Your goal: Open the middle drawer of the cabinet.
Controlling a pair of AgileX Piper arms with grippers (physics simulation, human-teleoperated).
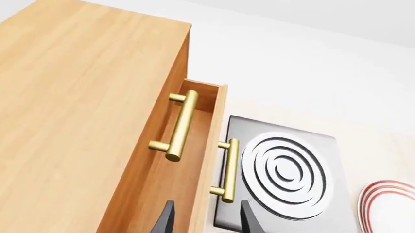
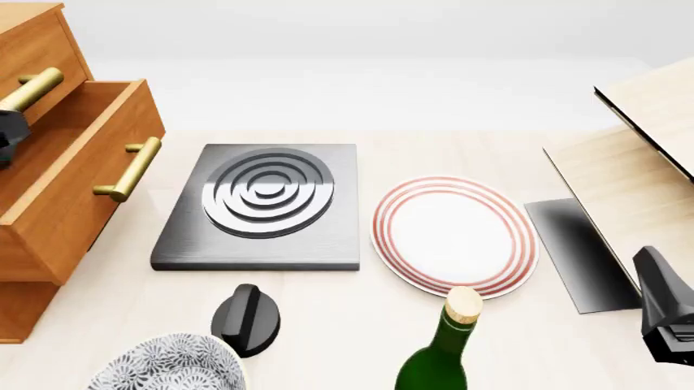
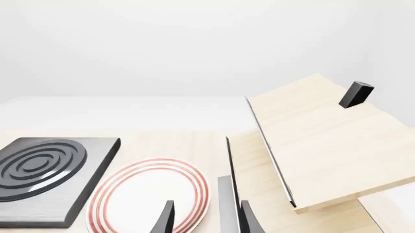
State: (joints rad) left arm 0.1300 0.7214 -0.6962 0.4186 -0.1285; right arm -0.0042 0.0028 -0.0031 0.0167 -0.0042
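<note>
The orange-brown cabinet (image 2: 38, 49) stands at the table's left edge. Its middle drawer (image 2: 76, 175) is pulled out toward the table's centre, and its brass bar handle (image 2: 130, 169) faces right. The top drawer's handle (image 2: 31, 89) sits further back, above it. Only a dark bit of my left gripper (image 2: 6, 134) shows at the left edge, over the pulled-out drawer. In the left wrist view my left gripper (image 1: 207, 221) is open, short of the middle drawer's handle (image 1: 227, 170), with nothing held. My right gripper (image 2: 664, 313) is low at the right, open (image 3: 207, 221) and empty.
A grey hob slab (image 2: 260, 203) with rings lies beside the drawer. A red-rimmed plate (image 2: 453, 236), a green bottle (image 2: 444, 349), a black knob-shaped object (image 2: 247, 318) and a patterned bowl (image 2: 162, 366) stand nearer. A pale wood box (image 2: 651, 146) with a black edge and a dark mat (image 2: 574, 252) fill the right.
</note>
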